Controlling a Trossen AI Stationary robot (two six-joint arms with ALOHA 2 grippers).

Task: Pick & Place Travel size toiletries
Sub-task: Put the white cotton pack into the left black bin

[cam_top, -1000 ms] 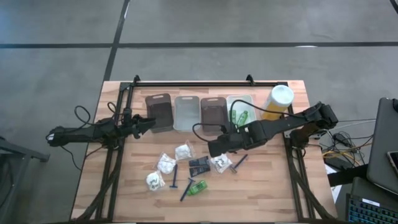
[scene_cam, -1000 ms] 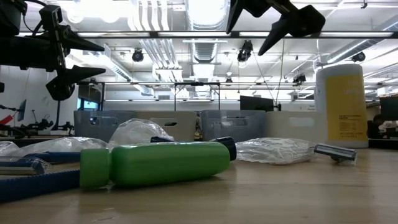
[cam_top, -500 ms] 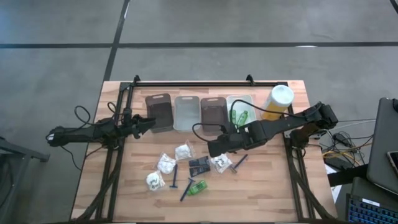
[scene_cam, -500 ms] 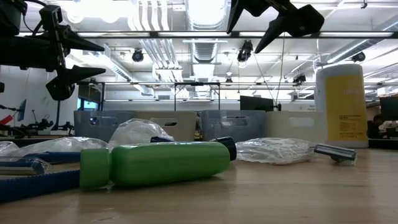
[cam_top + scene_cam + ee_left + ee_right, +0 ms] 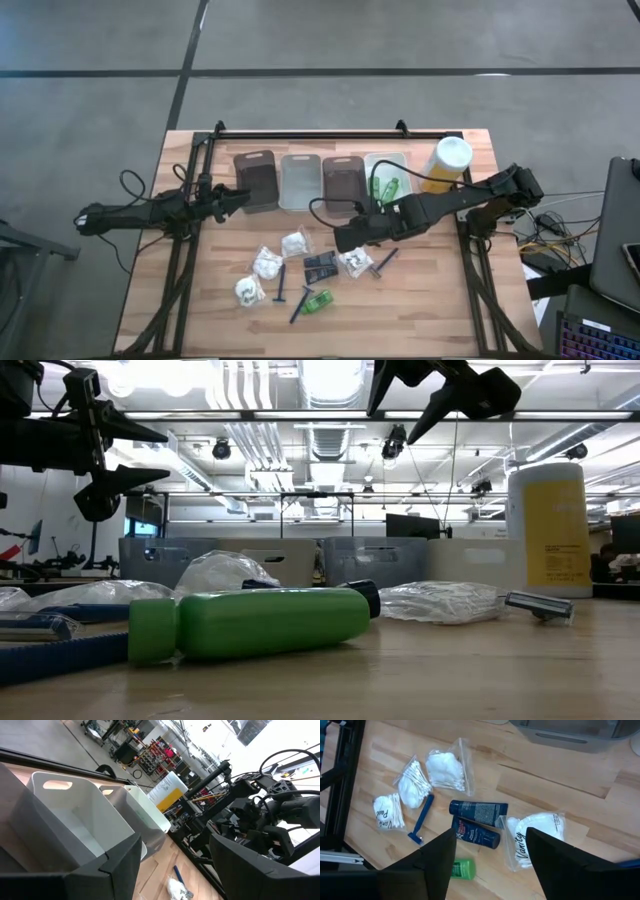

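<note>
Now the right gripper (image 5: 345, 238), fingers apart and empty, hovers over the tubes (image 5: 476, 822), keeping still. Next it must descend and close on one.

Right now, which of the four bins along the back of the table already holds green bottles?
The clear bin at the row's right end, beside the yellow canister; two green bottles lie inside it.

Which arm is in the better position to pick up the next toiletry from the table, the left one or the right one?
Probably the right. Its open right gripper hangs over the loose items, beside the dark tubes and a white bundle. The left gripper waits at the brown bin, apart from the items.
</note>
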